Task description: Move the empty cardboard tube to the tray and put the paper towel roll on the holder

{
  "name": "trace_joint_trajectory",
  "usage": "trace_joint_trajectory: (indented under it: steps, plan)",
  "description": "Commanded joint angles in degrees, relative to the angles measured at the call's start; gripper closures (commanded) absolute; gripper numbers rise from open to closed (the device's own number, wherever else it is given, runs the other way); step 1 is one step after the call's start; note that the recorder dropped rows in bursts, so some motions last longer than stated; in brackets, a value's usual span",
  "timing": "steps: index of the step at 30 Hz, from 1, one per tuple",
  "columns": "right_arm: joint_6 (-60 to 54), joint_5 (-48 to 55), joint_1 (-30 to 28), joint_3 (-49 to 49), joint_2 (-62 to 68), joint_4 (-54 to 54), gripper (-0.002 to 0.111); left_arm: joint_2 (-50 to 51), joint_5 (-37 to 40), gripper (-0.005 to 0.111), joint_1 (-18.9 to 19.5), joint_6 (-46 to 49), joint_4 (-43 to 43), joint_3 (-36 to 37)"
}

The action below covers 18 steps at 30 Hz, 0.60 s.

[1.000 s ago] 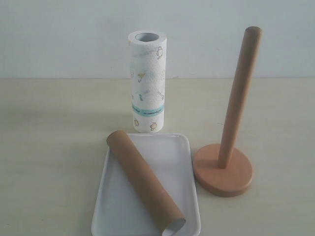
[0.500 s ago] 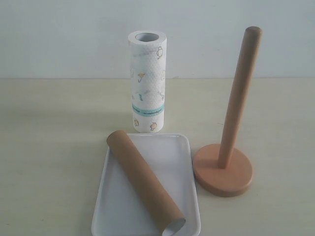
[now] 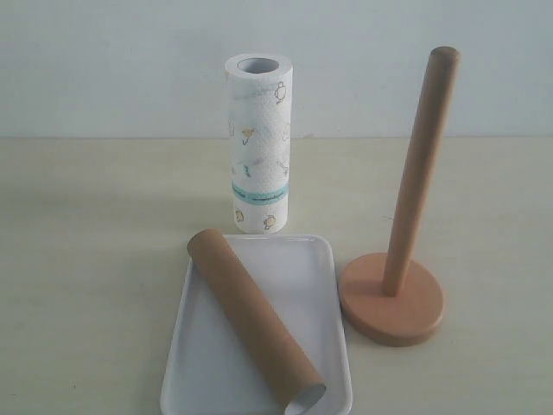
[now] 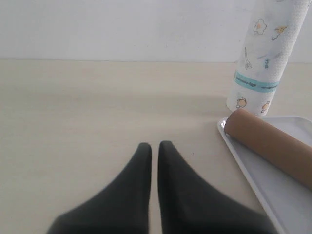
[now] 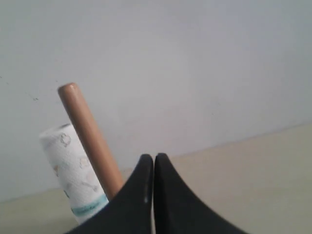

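Observation:
The empty cardboard tube [image 3: 252, 322] lies slantwise in the white tray [image 3: 318, 285], its grey open end at the near rim. Behind the tray the paper towel roll [image 3: 259, 143] stands upright on the table. To the right is the wooden holder [image 3: 393, 298] with a bare post. Neither gripper shows in the exterior view. In the left wrist view my left gripper [image 4: 155, 146] is shut and empty above bare table, with the tube [image 4: 270, 145], tray [image 4: 273, 192] and roll [image 4: 263, 63] off to one side. My right gripper [image 5: 154, 157] is shut and empty, with the holder's post [image 5: 90, 139] and roll [image 5: 73, 173] beyond it.
A pale wooden tabletop [image 3: 86, 259] stretches to a plain white wall [image 3: 112, 60] behind. Nothing else stands on it.

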Motion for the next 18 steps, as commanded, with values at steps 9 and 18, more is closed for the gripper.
trace_joint_trajectory:
  steps: [9, 18]
  plan:
    - [-10.7, 22.6, -0.1, 0.3, -0.4, 1.1, 0.108, -0.2, -0.1, 0.102, 0.2, 0.3, 0.0, 0.2]
    - [-13.0, 22.4, -0.1, 0.3, -0.4, 1.1, 0.108, -0.2, -0.1, 0.102, 0.2, 0.3, 0.0, 0.2]
